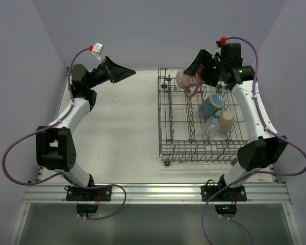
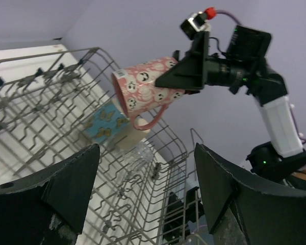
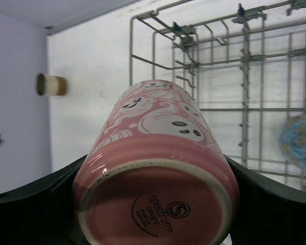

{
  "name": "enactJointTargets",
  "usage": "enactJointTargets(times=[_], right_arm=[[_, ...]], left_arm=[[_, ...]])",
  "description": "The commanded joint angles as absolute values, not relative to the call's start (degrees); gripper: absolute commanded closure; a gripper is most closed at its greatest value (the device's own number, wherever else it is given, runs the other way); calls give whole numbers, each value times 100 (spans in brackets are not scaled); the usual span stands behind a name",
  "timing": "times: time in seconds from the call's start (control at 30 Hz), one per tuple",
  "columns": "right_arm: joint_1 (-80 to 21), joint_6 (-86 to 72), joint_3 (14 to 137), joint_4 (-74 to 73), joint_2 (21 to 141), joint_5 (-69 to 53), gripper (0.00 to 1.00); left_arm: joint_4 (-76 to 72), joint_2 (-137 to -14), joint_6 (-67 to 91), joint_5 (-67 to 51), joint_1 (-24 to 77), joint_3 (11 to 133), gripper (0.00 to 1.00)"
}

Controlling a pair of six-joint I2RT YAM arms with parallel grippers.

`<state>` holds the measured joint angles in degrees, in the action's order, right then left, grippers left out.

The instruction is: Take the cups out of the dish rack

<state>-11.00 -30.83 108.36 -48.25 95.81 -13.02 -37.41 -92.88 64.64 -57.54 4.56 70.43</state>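
Right gripper point(image 1: 198, 71): its fingers point(image 3: 30, 204) are clamped on the pink patterned mug point(image 3: 158, 153), one on each side of the body near the base.
Mug position: it is held clear above the far left corner of the dish rack point(image 1: 160, 117), tipped on its side with the base toward the wrist and the handle hanging down.
Reason for the hold: the grip across the body is judged to keep the handle free of the wire tines during the lift.
Left gripper point(image 1: 123, 72): its fingers are spread apart and nothing is held. It is kept over the far left of the surface point(image 1: 122, 132), well apart from the rack, probably so the other arm is not obstructed.
Cups in the rack: the blue patterned mug point(image 1: 212, 105), the clear glass tumbler point(image 1: 211, 130) and the plain beige cup point(image 1: 226, 121) are grouped at the right side.
Cup already out: a tan cup with a cream rim point(image 3: 51, 84) is seen on the surface near the far wall.
Progress: the unloading is judged partly done.
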Motion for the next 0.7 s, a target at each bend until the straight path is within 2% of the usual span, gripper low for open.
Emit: enactJointTargets(times=[0.0, 0.17, 0.37, 0.53, 0.67], right_arm=[[-888, -4277, 10321, -2982, 8922, -2670, 100], [-730, -5603, 9353, -1043, 8482, -3601, 100], [-686, -6950, 7964, 1668, 8077, -4007, 100], [-686, -7487, 7506, 2705, 8103, -4131, 100], [-686, -8138, 7217, 3541, 8174, -4245, 100]], left_arm=[[-6009, -9061, 7532, -6047, 720, 6864, 22], [-6495, -9123, 7699, -5915, 1204, 6759, 27], [-7407, -9325, 8200, -5696, 1555, 6469, 34], [-7444, -9422, 8183, -5643, 1661, 6399, 34], [-7182, -9457, 7955, -5555, 1766, 6451, 25]])
